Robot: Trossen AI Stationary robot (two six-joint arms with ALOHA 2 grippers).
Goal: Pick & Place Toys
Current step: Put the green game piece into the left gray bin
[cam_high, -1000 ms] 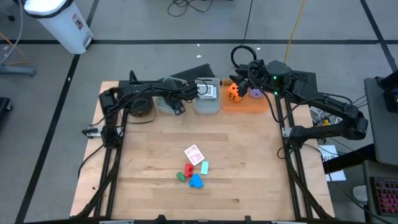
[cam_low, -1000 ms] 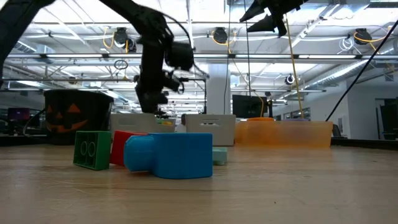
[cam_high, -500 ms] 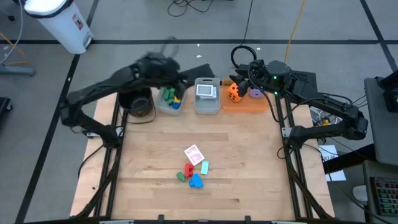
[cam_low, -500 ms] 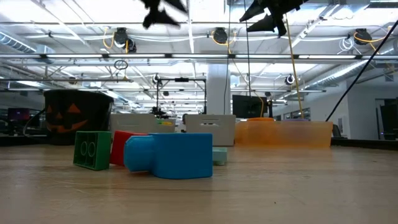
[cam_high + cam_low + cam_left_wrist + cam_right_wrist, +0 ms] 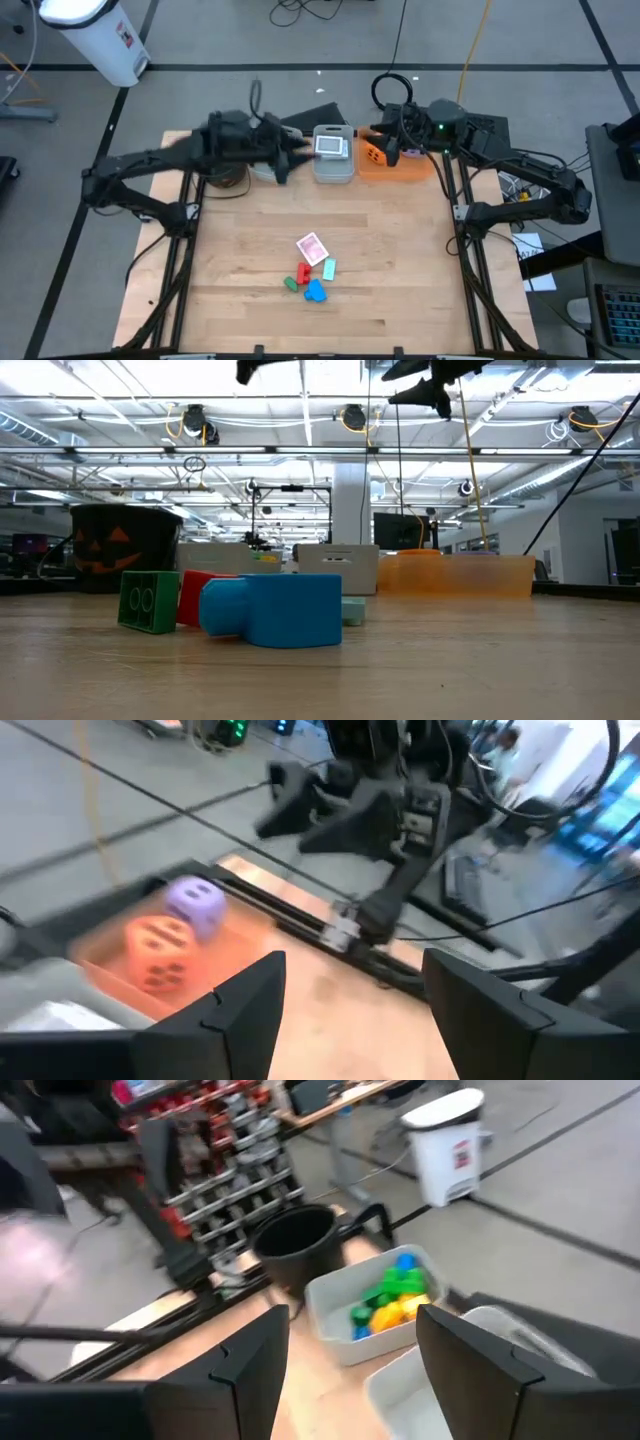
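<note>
Loose toys lie mid-table: a playing card [image 5: 311, 247], a red block [image 5: 303, 272], a green block [image 5: 291, 284], a blue block [image 5: 316, 291] and a pale block [image 5: 329, 267]. An orange die [image 5: 160, 952] and a purple die [image 5: 195, 903] sit in the orange tray [image 5: 398, 168]. Several coloured blocks [image 5: 388, 1300] lie in a clear bin. My left gripper [image 5: 303, 154] hangs open and empty, high above the bins at the far edge, pointing level toward the tray. My right gripper [image 5: 383, 146] hovers open and empty above the tray.
A round black pot [image 5: 222, 172] stands at the far left beside the bins. A second clear bin [image 5: 333, 158] with cards in it sits between the block bin and the tray. Bare wood lies around the loose toys [image 5: 275, 610].
My left gripper has risen from low over the block bin to high above it and tipped from pointing down to nearly level, facing the tray. Its fingers have stayed open. My right gripper has swung slightly toward the table's near side.
</note>
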